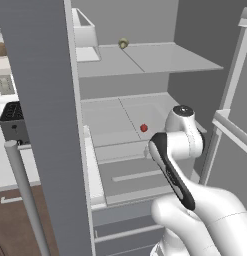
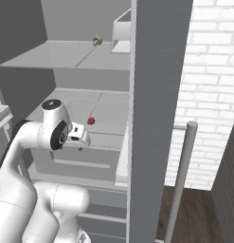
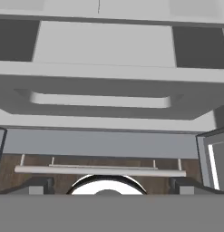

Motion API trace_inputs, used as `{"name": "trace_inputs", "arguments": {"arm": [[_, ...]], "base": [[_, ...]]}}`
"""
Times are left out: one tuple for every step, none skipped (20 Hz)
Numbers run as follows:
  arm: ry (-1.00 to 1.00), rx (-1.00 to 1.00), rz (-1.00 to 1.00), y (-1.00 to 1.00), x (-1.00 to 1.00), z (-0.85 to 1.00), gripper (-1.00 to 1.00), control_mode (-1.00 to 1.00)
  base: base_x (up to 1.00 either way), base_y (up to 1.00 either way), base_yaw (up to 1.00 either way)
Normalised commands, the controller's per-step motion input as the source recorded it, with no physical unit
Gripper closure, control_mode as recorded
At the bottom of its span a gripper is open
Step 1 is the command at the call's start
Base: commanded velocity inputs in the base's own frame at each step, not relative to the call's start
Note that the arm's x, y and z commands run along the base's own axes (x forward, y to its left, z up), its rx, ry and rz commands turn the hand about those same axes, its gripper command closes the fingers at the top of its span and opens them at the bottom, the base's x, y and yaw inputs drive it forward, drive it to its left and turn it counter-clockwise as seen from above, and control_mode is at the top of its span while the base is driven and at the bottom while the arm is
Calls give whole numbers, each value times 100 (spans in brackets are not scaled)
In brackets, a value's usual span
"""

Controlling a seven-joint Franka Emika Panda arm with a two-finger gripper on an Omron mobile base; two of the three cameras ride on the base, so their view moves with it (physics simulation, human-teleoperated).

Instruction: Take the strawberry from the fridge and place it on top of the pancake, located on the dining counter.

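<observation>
Nearest me, both doors of the fridge (image 1: 40,100) stand open. On its middle shelf (image 1: 120,112) lies the strawberry (image 1: 143,128), not far from my fingers; whether these are wide or narrow I cannot tell. Reaching step: next I must extend forward and descend onto it.

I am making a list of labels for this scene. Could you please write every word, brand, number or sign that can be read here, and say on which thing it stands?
There is no readable text in these pictures.
The fridge, its shelves and its open doors are plain grey.
The strawberry and the small round item on the upper shelf bear no label.
The brick wall carries no sign.
</observation>
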Motion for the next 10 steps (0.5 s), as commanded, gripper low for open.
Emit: {"name": "trace_inputs", "arguments": {"arm": [[-7,0,0,0,30,7,-100,-100],[-23,0,0,0,20,36,-100,-100],[-28,0,-1,0,29,54,-100,-100],[-29,0,-2,0,42,65,-100,-100],[-18,0,-8,-9,21,54,-100,-100],[-18,0,0,0,83,63,-100,-100],[-6,0,0,3,100,56,-100,-100],[0,0,0,1,100,38,-100,-100],[0,0,0,0,100,24,-100,-100],[-7,0,0,0,86,21,-100,-100]], "base": [[0,0,0],[0,0,0],[0,0,0],[0,0,0],[0,0,0],[0,0,0],[0,0,0],[0,0,0],[0,0,0],[0,0,0]]}}
